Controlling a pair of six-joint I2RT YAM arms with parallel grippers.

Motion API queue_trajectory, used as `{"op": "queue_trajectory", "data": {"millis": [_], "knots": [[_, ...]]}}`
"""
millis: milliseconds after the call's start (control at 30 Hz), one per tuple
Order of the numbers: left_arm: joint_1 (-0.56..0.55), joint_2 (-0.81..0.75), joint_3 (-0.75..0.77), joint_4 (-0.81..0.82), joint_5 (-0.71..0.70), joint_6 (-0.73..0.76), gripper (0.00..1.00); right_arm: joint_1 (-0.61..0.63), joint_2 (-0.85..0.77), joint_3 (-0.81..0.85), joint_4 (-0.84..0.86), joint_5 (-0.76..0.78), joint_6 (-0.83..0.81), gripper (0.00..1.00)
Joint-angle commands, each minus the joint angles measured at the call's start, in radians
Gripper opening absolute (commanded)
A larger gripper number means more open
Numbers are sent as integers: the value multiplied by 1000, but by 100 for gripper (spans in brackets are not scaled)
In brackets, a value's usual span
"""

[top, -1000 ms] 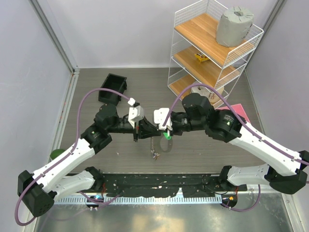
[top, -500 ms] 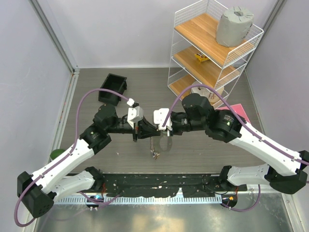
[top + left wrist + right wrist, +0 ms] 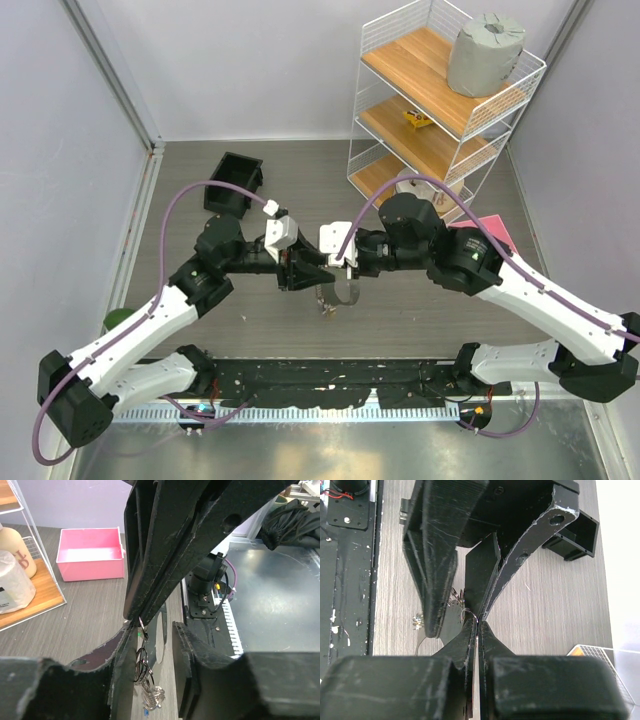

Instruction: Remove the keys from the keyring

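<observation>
The keyring [image 3: 326, 302] hangs between my two grippers above the table. My right gripper [image 3: 333, 276] is shut on its thin wire loop [image 3: 470, 612]; the closed tips show in the right wrist view [image 3: 477, 625]. My left gripper [image 3: 304, 277] is open, and its fingers [image 3: 117, 665] stand on either side of the hanging rings [image 3: 142, 665], with the left finger against them. A bunched cluster of metal [image 3: 152, 697] hangs lowest, with a blue speck [image 3: 145, 712] under it. A pale flat tag [image 3: 160, 640] hangs behind. The keys' coloured heads are otherwise hidden.
A black bin [image 3: 233, 182] sits at the back left. A wire shelf [image 3: 440, 100] with a grey roll [image 3: 485, 52] stands at the back right, with a pink tray [image 3: 485, 232] beside it. A green object [image 3: 115, 320] lies at the left edge.
The hanging keyring has risen slightly and shifted right. The green spot seen by the right gripper's tip no longer shows. Both arms have barely moved.
</observation>
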Motion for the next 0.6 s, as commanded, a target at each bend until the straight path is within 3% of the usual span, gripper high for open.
{"op": "queue_trajectory", "data": {"millis": [0, 567], "knots": [[-2, 1, -14, 150, 18, -26, 41, 4, -27, 44, 12, 36, 18, 5], [6, 113, -48, 261, 3, -7, 57, 3, -70, 64, 7, 15, 37, 5]]}}
